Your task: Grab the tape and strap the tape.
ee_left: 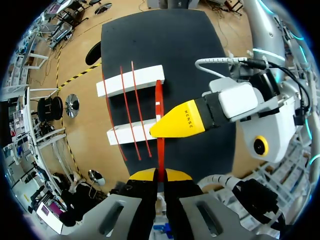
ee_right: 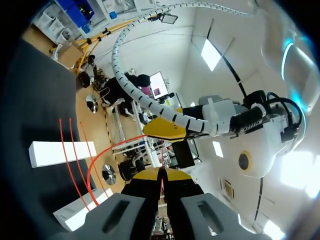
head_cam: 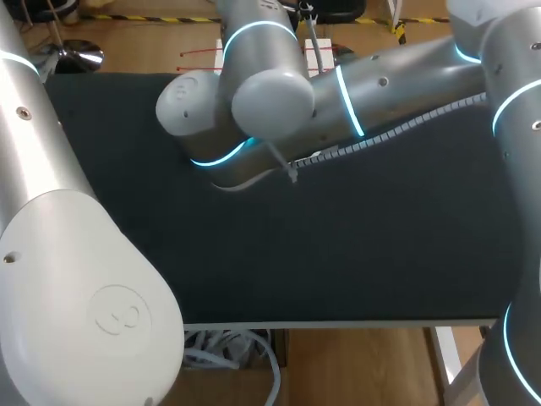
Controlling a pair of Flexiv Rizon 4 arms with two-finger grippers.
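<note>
A red tape strip (ee_left: 159, 95) runs from the far white bar (ee_left: 131, 80) back to my left gripper (ee_left: 159, 175), which is shut on its near end. My right gripper (ee_left: 156, 131) comes in from the side and meets the same strip halfway along. In the right wrist view the tape (ee_right: 102, 157) curves from the white bars (ee_right: 60, 152) up to my left gripper just ahead; my right gripper (ee_right: 161, 175) is shut on it. In the head view both grippers are hidden behind my arms.
Three more thin red strips (ee_left: 127, 115) lie across the two white bars, the nearer bar (ee_left: 131, 134) at the table's far edge. The dark table mat (head_cam: 338, 245) spreads in front. The bars (head_cam: 221, 52) peek out behind my arms.
</note>
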